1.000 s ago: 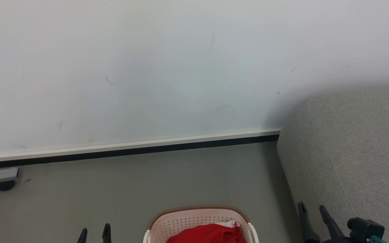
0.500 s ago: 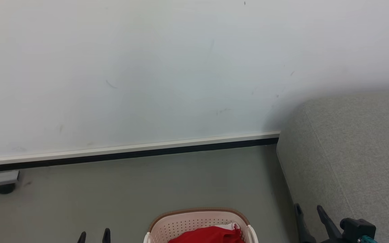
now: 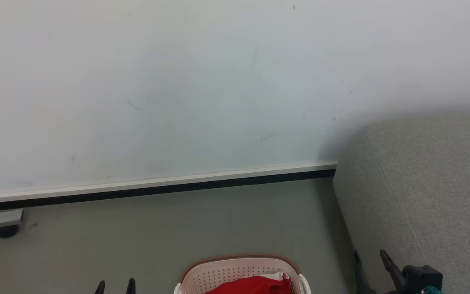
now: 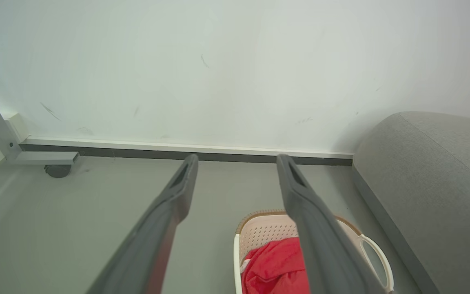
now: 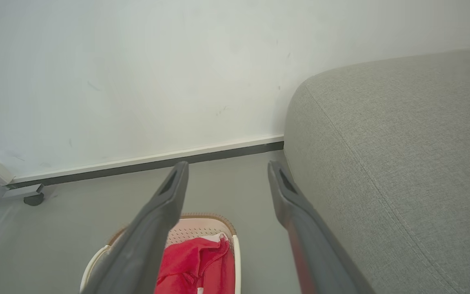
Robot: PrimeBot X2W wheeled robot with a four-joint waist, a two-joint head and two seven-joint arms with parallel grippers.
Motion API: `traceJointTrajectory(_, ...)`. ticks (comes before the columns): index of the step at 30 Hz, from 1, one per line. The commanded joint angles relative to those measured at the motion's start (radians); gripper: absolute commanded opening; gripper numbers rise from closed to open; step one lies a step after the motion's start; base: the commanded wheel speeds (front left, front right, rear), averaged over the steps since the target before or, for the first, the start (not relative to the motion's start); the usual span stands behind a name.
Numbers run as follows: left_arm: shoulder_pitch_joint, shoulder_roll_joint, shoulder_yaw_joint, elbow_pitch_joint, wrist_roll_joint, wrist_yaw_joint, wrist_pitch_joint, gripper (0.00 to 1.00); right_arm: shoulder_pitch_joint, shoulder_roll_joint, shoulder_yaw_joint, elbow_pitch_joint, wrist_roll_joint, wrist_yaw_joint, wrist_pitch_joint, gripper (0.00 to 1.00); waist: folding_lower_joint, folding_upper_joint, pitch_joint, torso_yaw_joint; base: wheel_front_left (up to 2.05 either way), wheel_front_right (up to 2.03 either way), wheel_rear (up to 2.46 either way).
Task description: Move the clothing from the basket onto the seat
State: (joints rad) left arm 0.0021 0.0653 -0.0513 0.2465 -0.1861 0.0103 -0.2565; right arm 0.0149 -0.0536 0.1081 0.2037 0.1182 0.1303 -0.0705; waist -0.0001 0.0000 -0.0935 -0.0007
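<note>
The cream perforated basket [image 3: 227,271] with a brown rim stands on the floor at the bottom middle of the head view, with red and white clothing [image 3: 255,284] bunched inside it. The basket [image 4: 261,230] and clothing [image 4: 278,265] lie below my left fingers; the basket [image 5: 206,226] and clothing [image 5: 202,261] also sit between and under my right fingers. The grey seat [image 3: 426,192] fills the right side. My left gripper [image 3: 115,286] is open, left of the basket. My right gripper [image 3: 369,261] is open beside the seat's front corner. Both hold nothing.
A white wall [image 3: 178,90] with a dark skirting strip [image 3: 157,188] runs behind the basket. A grey metal frame foot on a black caster [image 3: 4,230] stands at the far left by the wall. Grey floor [image 3: 137,241] stretches between wall and basket.
The head view has tilted up a little, so everything sits slightly lower. The right gripper has dropped lower and slightly left in the picture.
</note>
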Motion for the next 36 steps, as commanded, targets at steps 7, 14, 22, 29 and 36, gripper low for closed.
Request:
traceJointTrajectory(7,0.021,0.000,-0.003,0.002,0.029,0.005,-0.011,1.00,0.016,0.006,0.004,-0.004,-0.041,0.001,0.005,1.00,0.0001,0.0000,-0.003,0.001,0.00,0.00,0.00)
traceJointTrajectory(14,0.016,0.000,-0.001,0.014,0.023,0.001,-0.011,1.00,0.017,0.006,0.004,-0.005,-0.049,0.001,0.011,1.00,0.0001,0.0000,-0.005,0.001,0.00,0.00,0.00)
traceJointTrajectory(22,0.017,0.001,-0.005,0.023,0.029,0.001,-0.011,1.00,0.018,0.006,0.009,-0.005,-0.050,0.001,0.011,1.00,0.0001,0.0000,-0.008,0.000,0.00,0.00,0.00)
traceJointTrajectory(29,0.017,0.003,-0.003,0.029,0.028,-0.004,-0.011,1.00,0.011,0.006,0.016,-0.007,-0.050,0.001,0.014,1.00,0.0001,0.0000,-0.006,-0.010,0.00,0.00,0.00)
traceJointTrajectory(36,0.027,0.000,-0.010,0.038,0.025,-0.006,-0.011,1.00,-0.002,0.005,0.039,-0.007,-0.060,0.001,0.016,1.00,0.0001,0.0000,0.008,-0.060,0.00,0.00,0.00)
